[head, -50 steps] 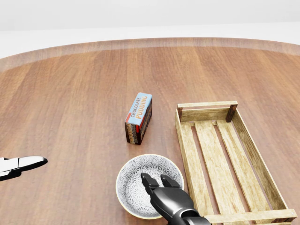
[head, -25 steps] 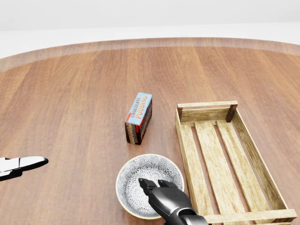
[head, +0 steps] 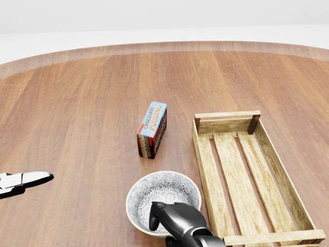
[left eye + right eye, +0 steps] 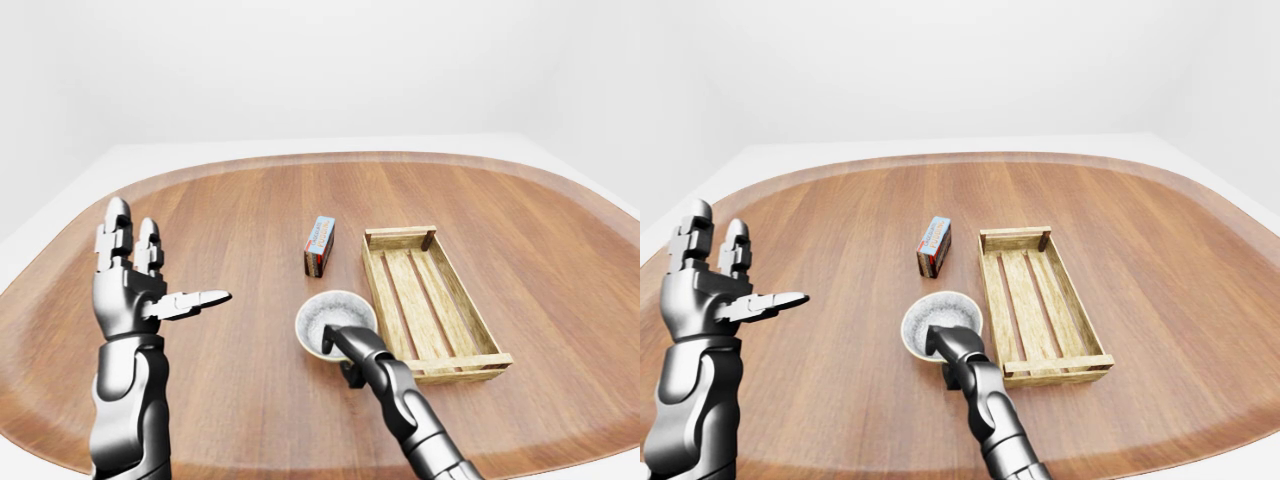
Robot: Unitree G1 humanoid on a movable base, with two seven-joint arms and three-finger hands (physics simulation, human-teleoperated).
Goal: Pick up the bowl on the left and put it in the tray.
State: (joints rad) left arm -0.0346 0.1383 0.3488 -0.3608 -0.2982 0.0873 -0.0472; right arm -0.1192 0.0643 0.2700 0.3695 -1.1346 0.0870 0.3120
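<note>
We see a grey-patterned round bowl (image 3: 162, 191), glossy with a cream rim, near the bottom of the head view, just left of the near end of the slatted pale-wood tray (image 3: 226, 125) and apart from it. The dark metal right robot hand (image 3: 180, 222) is clamped on the bowl's near rim, one finger hooked inside, another under the outer wall. We cannot tell whether the bowl touches the desk. The tray's three floor slats are in plain view between low plank walls. A small cardboard chocolate pudding box (image 3: 152, 129) stands above the bowl. The left robot hand (image 4: 130, 290) is raised with fingers spread apart, over the smooth round wood-grain desk (image 3: 77, 113).
</note>
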